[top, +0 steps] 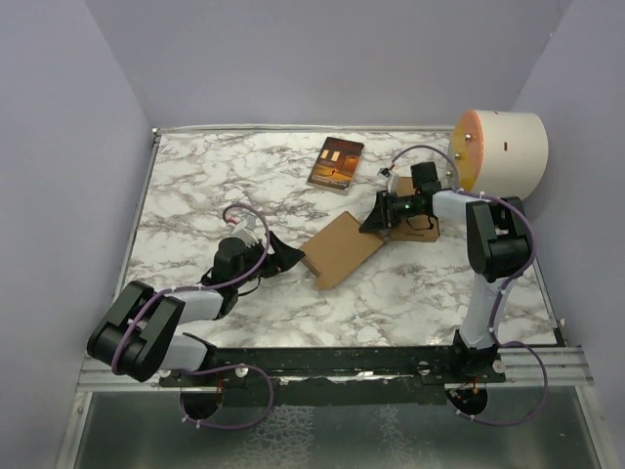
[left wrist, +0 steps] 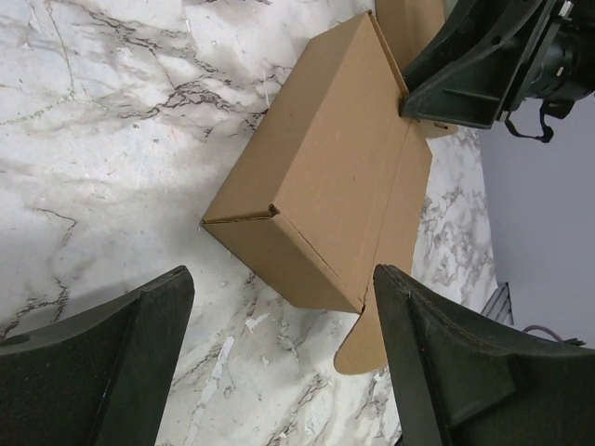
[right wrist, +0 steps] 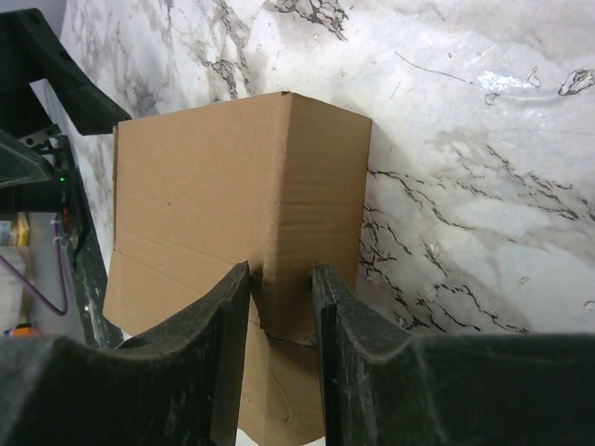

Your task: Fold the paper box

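The paper box (top: 344, 246) is plain brown cardboard, partly folded up, and lies at the table's middle. It fills the left wrist view (left wrist: 325, 177), with a rounded tab (left wrist: 367, 339) sticking out above the marble at its near corner. My right gripper (top: 376, 221) is at the box's far right end. In the right wrist view its fingers (right wrist: 280, 269) are closed on an upright side wall of the box (right wrist: 232, 186). My left gripper (top: 290, 256) is open and empty just left of the box, its fingers (left wrist: 282, 279) spread wide and not touching it.
A dark red-brown book (top: 336, 163) lies at the back. A big cream cylinder with an orange face (top: 503, 149) stands at the back right. Another brown cardboard piece (top: 418, 207) lies under the right arm. Lilac walls close in the marble table (top: 195, 186).
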Motion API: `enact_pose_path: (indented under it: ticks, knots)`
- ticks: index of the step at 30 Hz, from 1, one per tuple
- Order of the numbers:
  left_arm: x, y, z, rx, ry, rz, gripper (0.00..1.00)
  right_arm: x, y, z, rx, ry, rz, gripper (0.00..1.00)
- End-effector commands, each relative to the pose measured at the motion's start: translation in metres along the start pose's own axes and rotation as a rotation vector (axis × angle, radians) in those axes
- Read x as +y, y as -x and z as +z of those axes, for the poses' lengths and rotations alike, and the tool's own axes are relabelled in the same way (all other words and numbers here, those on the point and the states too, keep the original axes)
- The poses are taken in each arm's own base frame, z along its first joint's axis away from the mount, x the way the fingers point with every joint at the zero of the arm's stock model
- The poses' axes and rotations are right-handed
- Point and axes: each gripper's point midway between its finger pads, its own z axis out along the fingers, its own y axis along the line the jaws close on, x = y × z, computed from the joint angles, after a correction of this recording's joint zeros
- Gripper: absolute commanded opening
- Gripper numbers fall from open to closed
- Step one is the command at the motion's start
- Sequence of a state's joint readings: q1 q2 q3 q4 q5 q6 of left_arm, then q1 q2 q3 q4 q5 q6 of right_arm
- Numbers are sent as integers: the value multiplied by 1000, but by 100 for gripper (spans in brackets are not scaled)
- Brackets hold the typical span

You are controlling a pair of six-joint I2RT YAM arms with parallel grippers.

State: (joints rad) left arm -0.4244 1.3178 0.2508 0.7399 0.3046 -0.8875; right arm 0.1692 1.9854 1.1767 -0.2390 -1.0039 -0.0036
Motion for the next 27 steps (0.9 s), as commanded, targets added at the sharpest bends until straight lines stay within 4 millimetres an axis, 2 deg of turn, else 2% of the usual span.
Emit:
enact_pose_path:
  ticks: [1,8,19,27]
  knots:
    - [-10,4,3,-34,-64,-92,82,3,-2,2,-6,61,60,30]
    - [-6,-4,9,-44,-56,-163,86,-1,-4,-5,-23,79,132,25]
    - [-8,-15,20,-64,-33,-203,87,-8,-7,-12,-40,92,205,25]
    - [1,-14,21,-112,18,-226,88,-18,-12,-16,-51,81,263,22]
